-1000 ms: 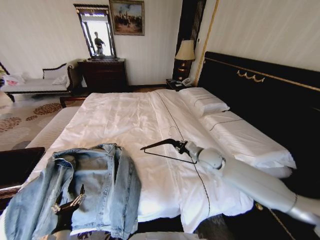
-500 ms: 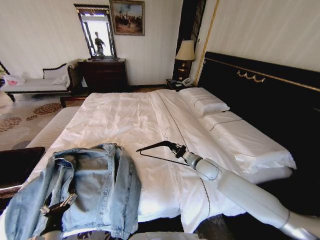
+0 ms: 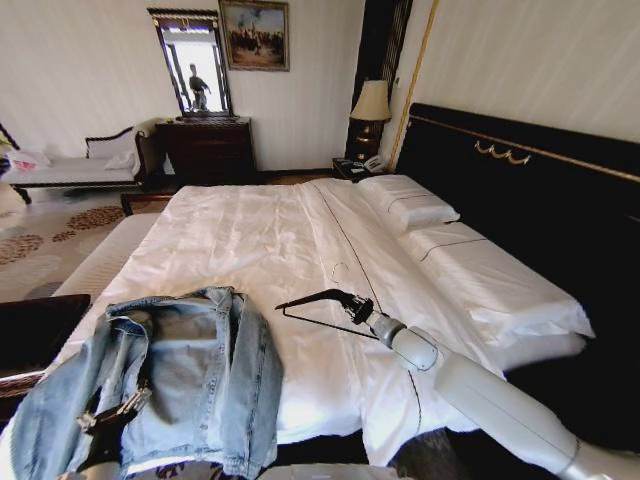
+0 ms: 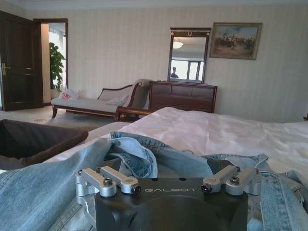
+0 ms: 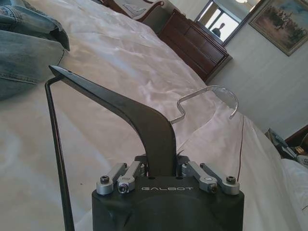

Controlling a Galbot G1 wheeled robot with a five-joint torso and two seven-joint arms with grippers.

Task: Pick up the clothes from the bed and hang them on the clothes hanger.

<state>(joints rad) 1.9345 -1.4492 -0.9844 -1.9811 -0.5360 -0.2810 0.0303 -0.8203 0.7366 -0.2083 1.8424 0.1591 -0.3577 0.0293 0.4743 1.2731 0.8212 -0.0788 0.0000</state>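
Note:
The clothes, a light blue denim jacket (image 3: 185,385), lie spread open on the near left corner of the white bed (image 3: 250,235). My left gripper (image 3: 110,415) sits low over the jacket's inner side, open; in the left wrist view the jacket (image 4: 144,156) bunches just ahead of that gripper (image 4: 171,185). My right gripper (image 3: 358,306) is shut on the neck of the black clothes hanger (image 3: 312,299), holding it above the sheet to the right of the jacket. In the right wrist view the hanger (image 5: 120,108) rises from the gripper (image 5: 161,175), and its silver hook (image 5: 211,98) points away over the bed.
White pillows (image 3: 410,205) lie against the tall black headboard (image 3: 540,200) on the right. A dark-topped bench (image 3: 30,325) stands at the bed's near left. A dresser (image 3: 208,148), a chaise (image 3: 70,168) and a lamp (image 3: 371,102) line the far wall.
My right arm has kept the hanger nearly in place. My left gripper has shifted left and lower over the jacket. The jacket itself lies as before.

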